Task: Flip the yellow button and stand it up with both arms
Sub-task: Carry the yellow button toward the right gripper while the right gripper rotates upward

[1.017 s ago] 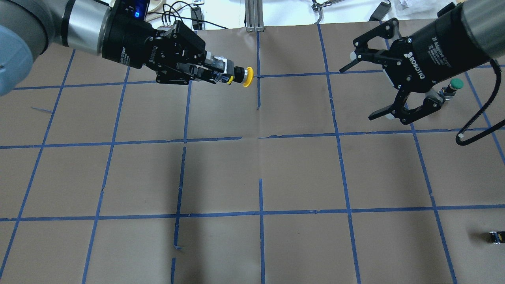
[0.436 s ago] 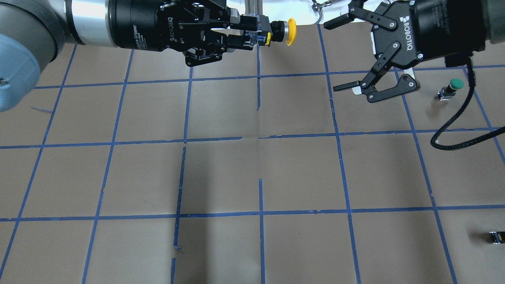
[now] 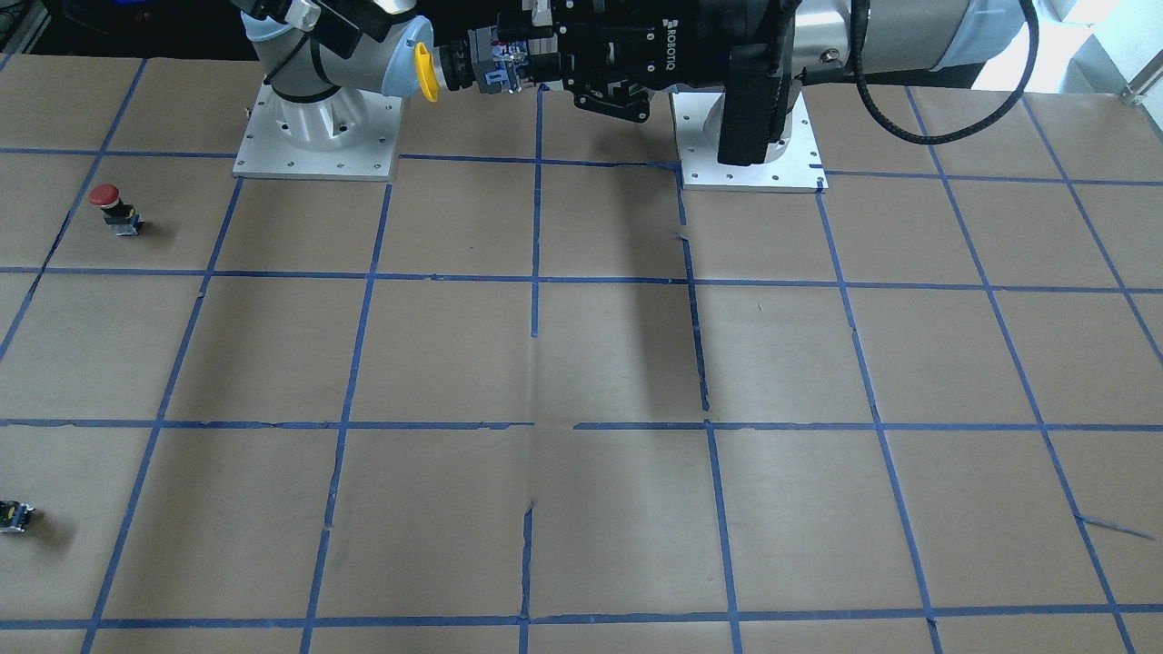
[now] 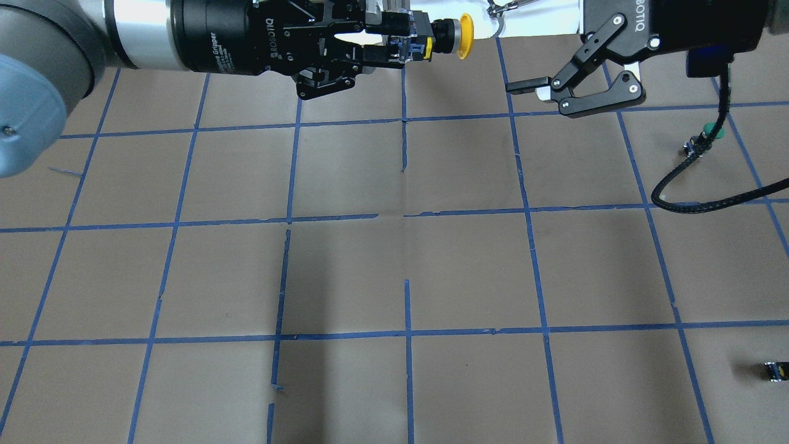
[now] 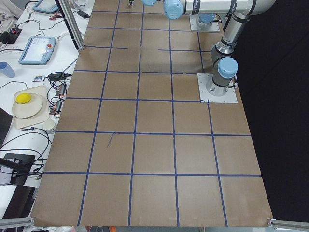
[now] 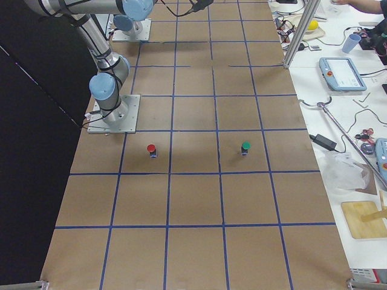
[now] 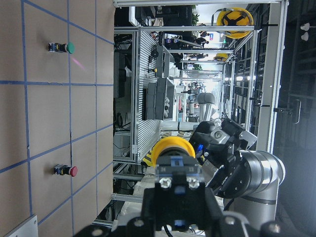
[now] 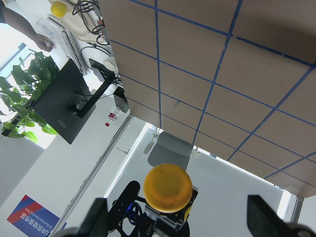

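Overhead exterior view: the small push-button with a domed yellow cap on a black-and-grey body [image 4: 449, 29] is held in the air over the far edge of the brown-paper table with its blue tape grid [image 4: 468, 265], not resting on anything. The left gripper [image 4: 394, 40] is clamped on the button's body. The button lies horizontal, cap pointed at the right gripper [image 4: 506, 43]. The right gripper's jaws are spread wide, facing the cap and clearly apart from it (the right wrist view shows the cap centred between the two fingers). A handover is judged to be the step in hand.

Risks:
- If the right jaws are closed on the rounded cap rather than the neck or body, the button may be squeezed out sideways.
- If the left grip is released before the right one is firm, the button would be dropped from height and could roll off the far edge.
- There is little free body left beyond the left fingers, so a finger clash is possible on approach.
- The right arm's black looping cable [image 4: 678, 179] crosses the green-capped button [image 4: 713, 130] in this view. It hangs high above the green button and cannot sweep it over at this height.
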Controlling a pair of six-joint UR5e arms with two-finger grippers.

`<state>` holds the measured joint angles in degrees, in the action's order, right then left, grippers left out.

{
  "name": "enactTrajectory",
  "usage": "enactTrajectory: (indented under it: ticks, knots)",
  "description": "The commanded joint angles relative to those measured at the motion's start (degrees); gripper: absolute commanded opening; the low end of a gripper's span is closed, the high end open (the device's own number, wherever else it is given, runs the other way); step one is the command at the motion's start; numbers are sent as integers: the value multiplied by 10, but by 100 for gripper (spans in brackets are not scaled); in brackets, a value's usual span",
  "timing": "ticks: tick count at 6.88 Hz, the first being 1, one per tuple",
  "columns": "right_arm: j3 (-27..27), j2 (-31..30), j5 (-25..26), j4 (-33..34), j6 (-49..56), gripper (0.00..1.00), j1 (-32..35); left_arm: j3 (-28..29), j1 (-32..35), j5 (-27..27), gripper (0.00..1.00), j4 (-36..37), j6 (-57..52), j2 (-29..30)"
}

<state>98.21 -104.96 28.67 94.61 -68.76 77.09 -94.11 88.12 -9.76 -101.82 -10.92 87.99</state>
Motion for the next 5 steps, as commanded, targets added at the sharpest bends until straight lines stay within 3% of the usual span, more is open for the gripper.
enactTrajectory:
  ticks: [1,5]
  knots:
    - [8,8,-1,26,-14,99,2,1,1,7,2,2,5,1]
    - [8,30,-1,91,-77,99,25,2,1,14,2,4,13,1]
